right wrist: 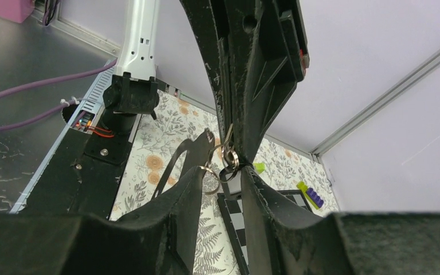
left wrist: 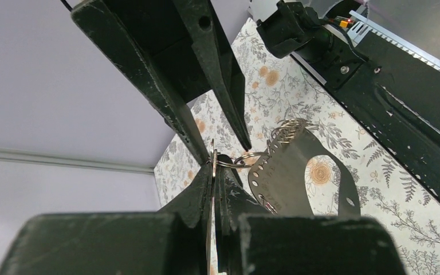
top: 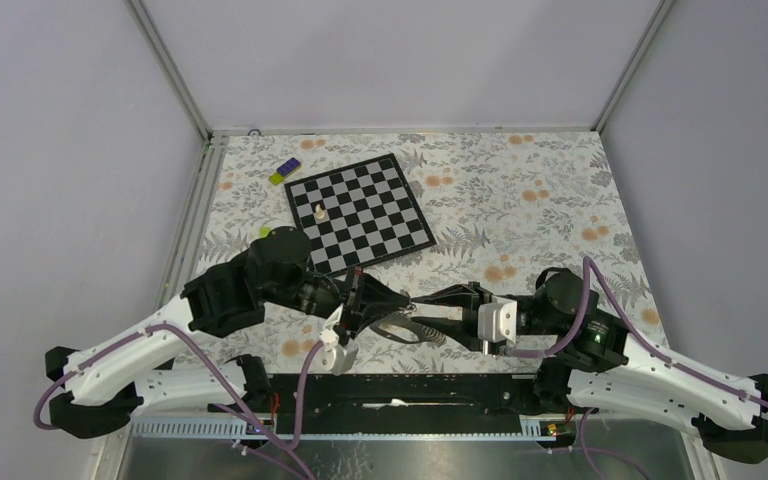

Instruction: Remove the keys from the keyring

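At the far left of the flowered table (top: 520, 200) we see a small purple and yellow-green block (top: 284, 171). Just to its right lies a chessboard (top: 360, 212), with a white chess piece (top: 319, 213) standing on its left side.

In front of the board, the left gripper (top: 398, 301) points right. From its own wrist camera we see its jaws pressed together on a thin silvery ring seen edge-on.

Right at those fingertips hangs the keyring (right wrist: 232, 162), lifted clear of the table between the two arms. A second small ring (right wrist: 209, 184) sits just beside it. A grey metal plate punched with a row of holes dangles from the rings and loops down toward the table (its upper end carries a tight coil of wire (left wrist: 287, 129)).

The right gripper (top: 432, 298) comes in from the right, tip to tip with the left one. Its fingers (right wrist: 195, 195) stand partly apart, one on either side of the ring cluster. We cannot tell whether either finger is actually touching the metal.
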### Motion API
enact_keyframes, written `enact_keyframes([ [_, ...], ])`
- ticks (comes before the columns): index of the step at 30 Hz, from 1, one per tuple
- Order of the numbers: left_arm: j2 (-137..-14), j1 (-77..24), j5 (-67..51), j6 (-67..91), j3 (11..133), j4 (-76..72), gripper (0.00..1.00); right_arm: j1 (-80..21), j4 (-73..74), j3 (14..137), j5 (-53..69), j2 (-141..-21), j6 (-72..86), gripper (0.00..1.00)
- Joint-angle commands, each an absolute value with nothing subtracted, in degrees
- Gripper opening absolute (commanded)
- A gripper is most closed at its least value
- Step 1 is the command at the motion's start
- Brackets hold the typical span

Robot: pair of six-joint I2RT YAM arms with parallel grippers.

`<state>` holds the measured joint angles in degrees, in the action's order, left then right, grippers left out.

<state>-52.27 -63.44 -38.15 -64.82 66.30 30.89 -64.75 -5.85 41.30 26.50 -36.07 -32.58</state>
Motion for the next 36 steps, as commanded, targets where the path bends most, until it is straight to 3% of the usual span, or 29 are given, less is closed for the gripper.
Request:
enact_keyframes([
  [1,-52.9,-63.7,-41.7,-64.8,66.3,28.8,0.00,-64.5,-9.5,43.8,26.1,-35.8,-33.3,0.37],
  [14,-53.9,-63.7,-42.5,-64.8,66.7,28.8,0.00,-64.5,-9.3,43.2,25.8,-36.6,-33.7,0.28],
  [36,-54.0,-63.7,-41.7,-62.9,66.4,25.8,0.00,-64.5,-6.6,42.8,24.4,-37.4,-35.2,0.29],
])
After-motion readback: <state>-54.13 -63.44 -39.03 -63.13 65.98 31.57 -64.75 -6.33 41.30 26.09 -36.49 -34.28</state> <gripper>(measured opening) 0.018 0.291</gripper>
